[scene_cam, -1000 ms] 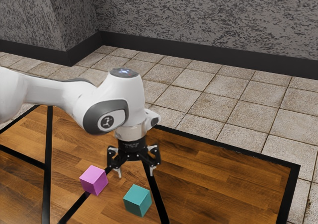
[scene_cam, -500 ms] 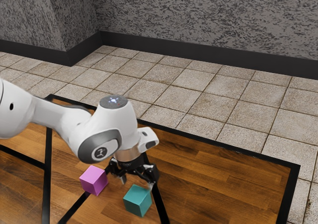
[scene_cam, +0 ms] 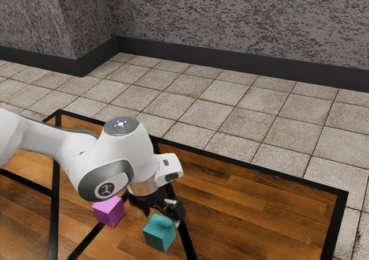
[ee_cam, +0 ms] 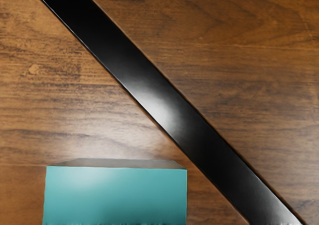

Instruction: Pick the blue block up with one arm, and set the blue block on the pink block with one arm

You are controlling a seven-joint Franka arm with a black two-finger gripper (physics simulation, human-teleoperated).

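Two blocks sit on the wooden table (scene_cam: 259,211): the blue block (scene_cam: 159,233) (it renders closer to teal on my screen) and the pink block (scene_cam: 109,210), which lies near it toward the exterior view's left, with a strip of bare wood between them. Both rest flat on the table, and nothing is stacked on the pink one. From the exterior view I see the white arm (scene_cam: 69,150) reaching in from the left and bent low, with the tool (scene_cam: 160,209) hanging just above the blue block, pointing down at it. Its black fingers look spread apart, one (scene_cam: 177,213) showing beside the block's far upper corner, so I read the tool as released, gripping nothing; I cannot make out any contact with the block. Through the wrist view the block's flat top lies right under my hand, square to the camera, and a glossy black stripe (ee_cam: 164,110) inlaid in the table runs diagonally past it, close to one corner but not touching it. Beyond the table's black border are the tiled floor (scene_cam: 242,110) and a speckled grey wall (scene_cam: 230,18).
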